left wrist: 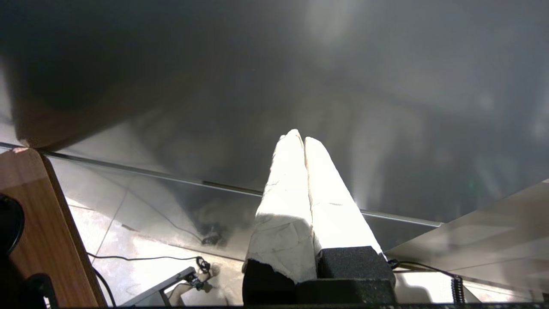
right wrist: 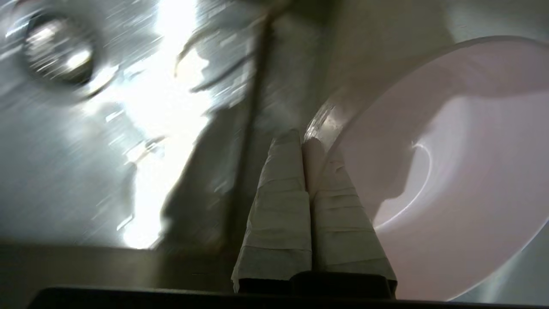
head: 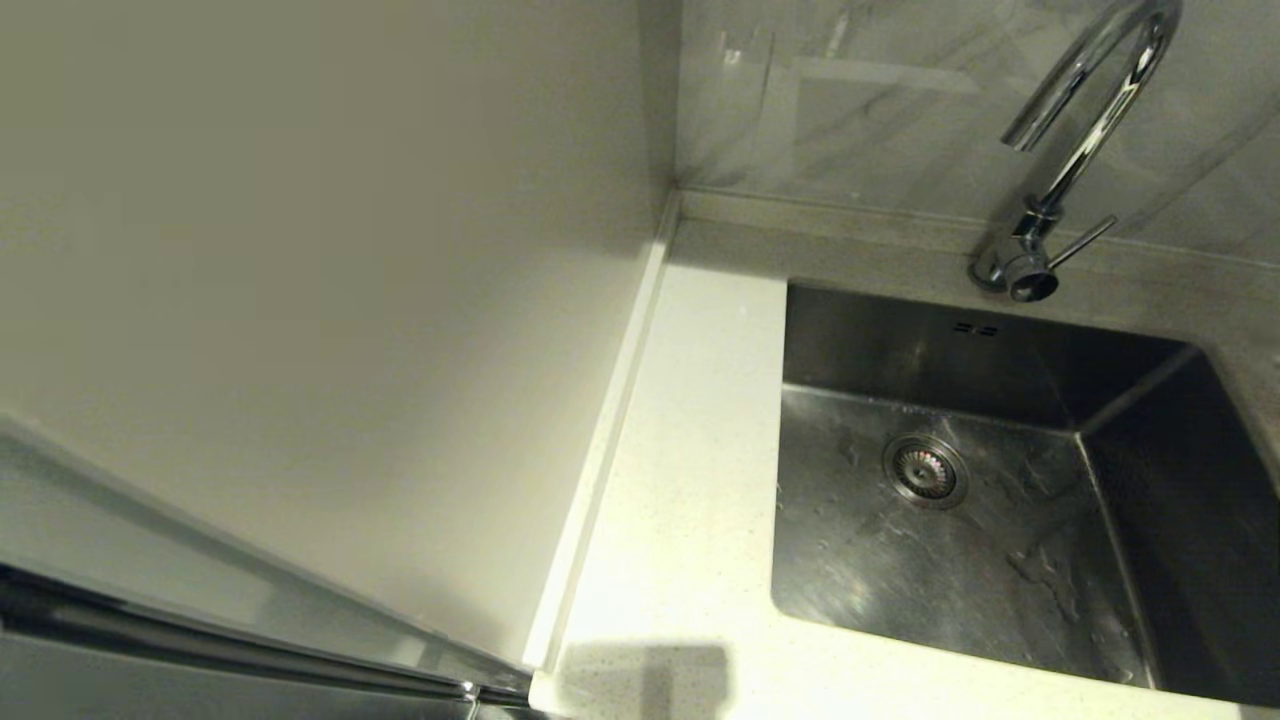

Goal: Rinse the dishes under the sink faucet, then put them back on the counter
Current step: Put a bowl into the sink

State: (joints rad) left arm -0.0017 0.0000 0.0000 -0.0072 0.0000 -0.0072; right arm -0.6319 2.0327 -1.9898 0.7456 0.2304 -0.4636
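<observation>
One pale pink bowl [right wrist: 450,171] is the only dish that shows, and it appears in the right wrist view alone. In the head view no arm and no dish can be seen.

At the left of the head view stands the plain off-white side panel [head: 330,300]. Beside it runs the white speckled counter [head: 690,450], a strip between the panel and the left edge of the sink [head: 1000,560]. The drain strainer [head: 925,470] lies near the middle of the sink floor, and the floor looks wet. Two small overflow slots [head: 975,328] sit in the back wall of the sink. The faucet [head: 1075,130] rises from the counter behind the back edge of the sink, with its thin lever [head: 1082,242] pointing to the right.

The left gripper [left wrist: 303,139] is away from the sink, in front of a dark glossy surface [left wrist: 274,86]; its two wrapped fingers are pressed together and hold nothing.

The right gripper [right wrist: 305,139] is above the steel of the sink, with the strainer visible farther off. Its fingers are closed tightly on the rim of the pink bowl, which is tilted on its edge.
</observation>
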